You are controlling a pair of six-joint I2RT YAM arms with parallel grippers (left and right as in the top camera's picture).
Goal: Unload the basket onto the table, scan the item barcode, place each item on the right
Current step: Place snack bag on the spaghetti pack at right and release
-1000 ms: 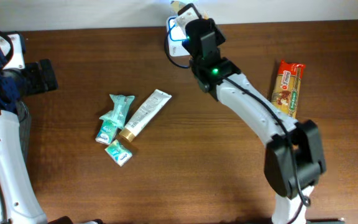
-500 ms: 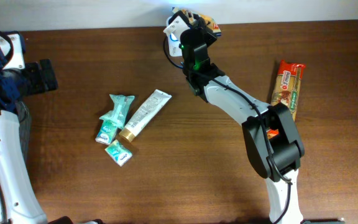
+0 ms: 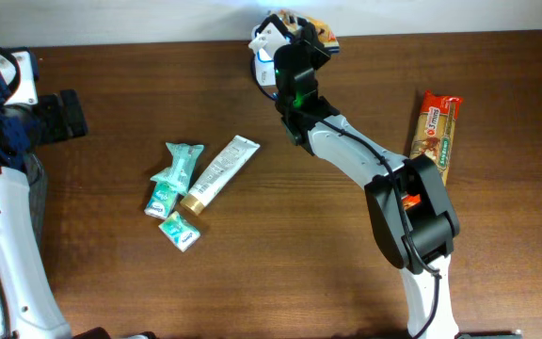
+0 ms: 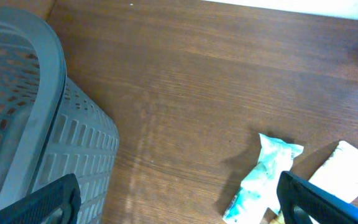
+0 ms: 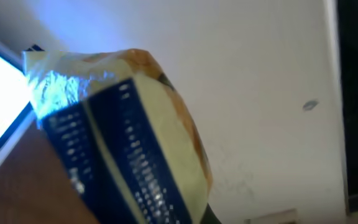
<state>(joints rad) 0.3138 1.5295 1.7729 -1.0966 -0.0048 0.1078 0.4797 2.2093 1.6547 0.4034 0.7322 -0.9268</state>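
At the bench's (image 3: 346,282) 12 o'clock edge, the right hand (image 3: 294,26) is clamped tight on a yellow-and-orange snack packet (image 3: 316,30), raised off the wood just beside a white scanner (image 3: 263,45) that throws blue light. The right wrist view shows the packet's dark blue panel of white print washed in that glow, against a pale wall. At 9 o'clock the left hand (image 4: 178,186) hangs above the wood with its fingers (image 4: 42,202) spread wide and nothing between them, a grey perforated basket (image 4: 42,124) just to its 9 o'clock side. Left of centre lie a twisted green packet (image 3: 177,168), a white toothpaste tube (image 3: 219,171) and a small green box (image 3: 180,232), close together. A red-and-green snack bar (image 3: 438,132) lies well apart toward 3 o'clock.
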